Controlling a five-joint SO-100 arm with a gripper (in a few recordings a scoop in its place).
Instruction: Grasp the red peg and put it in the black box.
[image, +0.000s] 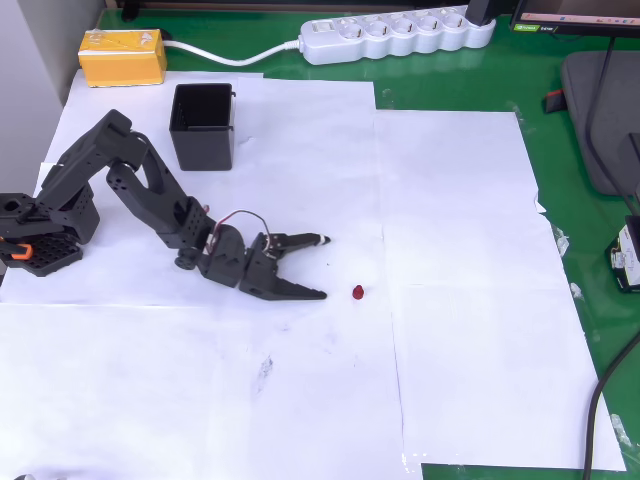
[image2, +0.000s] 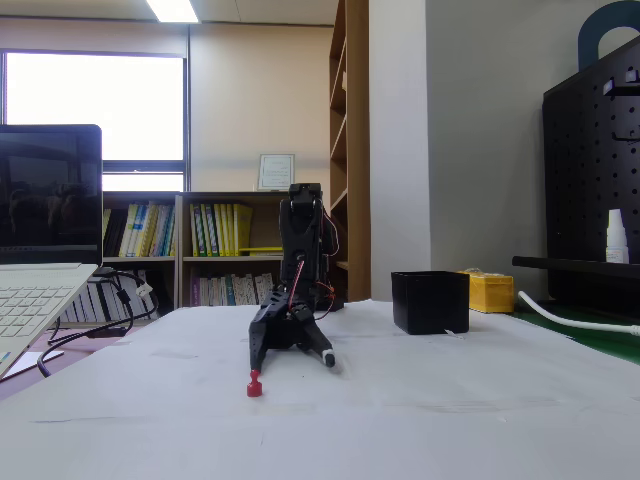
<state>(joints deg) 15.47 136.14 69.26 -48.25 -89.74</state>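
The red peg (image: 357, 292) lies on the white paper near the table's middle; in the fixed view the peg (image2: 254, 384) stands on the paper in front of the arm. My black gripper (image: 325, 267) is open, its fingertips spread just left of the peg in the overhead view, with nothing between them. In the fixed view the gripper (image2: 292, 362) hangs low over the paper just behind the peg. The black box (image: 203, 125) stands open-topped at the upper left, beyond the arm; in the fixed view the box (image2: 430, 302) sits to the right.
A yellow box (image: 122, 57) and a white power strip (image: 397, 35) lie along the far edge. The arm's base (image: 40, 235) sits at the left. A laptop (image2: 40, 260) stands at the left of the fixed view. White paper sheets (image: 470, 300) cover the green mat.
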